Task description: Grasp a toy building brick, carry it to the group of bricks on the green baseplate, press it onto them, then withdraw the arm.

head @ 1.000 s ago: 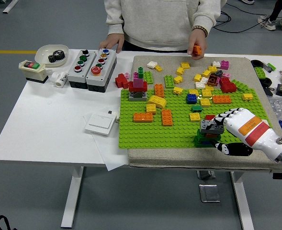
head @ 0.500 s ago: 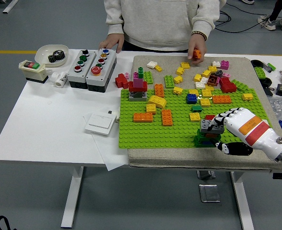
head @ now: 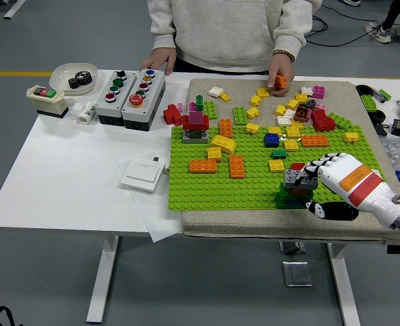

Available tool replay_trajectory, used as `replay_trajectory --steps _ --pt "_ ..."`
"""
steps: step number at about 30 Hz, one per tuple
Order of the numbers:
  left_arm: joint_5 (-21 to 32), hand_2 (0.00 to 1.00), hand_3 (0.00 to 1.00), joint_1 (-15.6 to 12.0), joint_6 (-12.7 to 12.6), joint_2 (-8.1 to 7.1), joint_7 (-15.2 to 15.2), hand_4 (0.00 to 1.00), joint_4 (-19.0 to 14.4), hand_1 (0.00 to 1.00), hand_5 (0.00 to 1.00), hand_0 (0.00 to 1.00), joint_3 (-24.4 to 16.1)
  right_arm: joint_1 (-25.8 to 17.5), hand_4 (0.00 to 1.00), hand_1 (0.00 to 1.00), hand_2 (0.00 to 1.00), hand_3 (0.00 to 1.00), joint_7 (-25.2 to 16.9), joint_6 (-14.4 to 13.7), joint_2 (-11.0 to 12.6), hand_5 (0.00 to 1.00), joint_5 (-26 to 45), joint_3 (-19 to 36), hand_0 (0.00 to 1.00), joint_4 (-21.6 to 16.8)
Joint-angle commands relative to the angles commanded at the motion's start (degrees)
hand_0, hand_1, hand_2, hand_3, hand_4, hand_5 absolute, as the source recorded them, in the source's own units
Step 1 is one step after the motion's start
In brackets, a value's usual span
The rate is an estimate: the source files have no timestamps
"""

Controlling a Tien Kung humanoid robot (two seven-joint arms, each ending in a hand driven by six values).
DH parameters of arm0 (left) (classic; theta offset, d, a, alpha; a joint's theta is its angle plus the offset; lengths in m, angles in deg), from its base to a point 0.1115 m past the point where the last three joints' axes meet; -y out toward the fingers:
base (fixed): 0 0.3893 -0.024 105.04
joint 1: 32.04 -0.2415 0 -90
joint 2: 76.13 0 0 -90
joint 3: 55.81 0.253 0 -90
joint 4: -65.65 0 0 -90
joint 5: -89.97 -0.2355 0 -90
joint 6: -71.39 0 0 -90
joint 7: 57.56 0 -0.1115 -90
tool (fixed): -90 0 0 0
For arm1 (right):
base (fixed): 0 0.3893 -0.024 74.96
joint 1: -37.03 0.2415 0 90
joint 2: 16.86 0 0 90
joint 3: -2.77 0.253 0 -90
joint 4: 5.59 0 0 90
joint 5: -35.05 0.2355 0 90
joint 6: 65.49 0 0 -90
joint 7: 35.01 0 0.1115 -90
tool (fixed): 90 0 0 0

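My right hand (head: 316, 185) comes in from the lower right and is shut on a grey brick (head: 300, 178). It holds that brick on top of a small stack of red and green bricks (head: 293, 195) at the front right of the green baseplate (head: 206, 187). Other bricks stand on the plate: orange ones (head: 236, 166), yellow ones (head: 222, 143), a blue one (head: 271, 139) and a red and grey stack (head: 195, 125). My left arm is out of view.
A person stands at the far side, one hand (head: 280, 70) lowering an orange brick (head: 280, 81) among the loose bricks (head: 296, 109) on the beige mat, the other hand (head: 160, 60) resting by the button boxes (head: 130, 89). A white switch (head: 144, 174) lies left of the plate.
The person's hand with the orange brick has moved down toward the mat. My right hand and the grey brick have stayed in place.
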State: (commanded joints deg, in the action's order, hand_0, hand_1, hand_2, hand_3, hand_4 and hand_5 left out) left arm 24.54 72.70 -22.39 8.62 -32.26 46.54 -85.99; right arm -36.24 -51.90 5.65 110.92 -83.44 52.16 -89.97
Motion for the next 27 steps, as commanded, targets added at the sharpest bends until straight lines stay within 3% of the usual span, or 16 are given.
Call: replay_trajectory --steps 27 --pt "-0.1 0.731 0.581 0.2 0.0 -0.04 -0.1 0.650 0.0 0.709 0.649 0.644 0.0 0.3 0.656 0.549 0.544 0.492 -1.1 -0.1 0.2 0.299 2.0 0.2 0.575 0.7"
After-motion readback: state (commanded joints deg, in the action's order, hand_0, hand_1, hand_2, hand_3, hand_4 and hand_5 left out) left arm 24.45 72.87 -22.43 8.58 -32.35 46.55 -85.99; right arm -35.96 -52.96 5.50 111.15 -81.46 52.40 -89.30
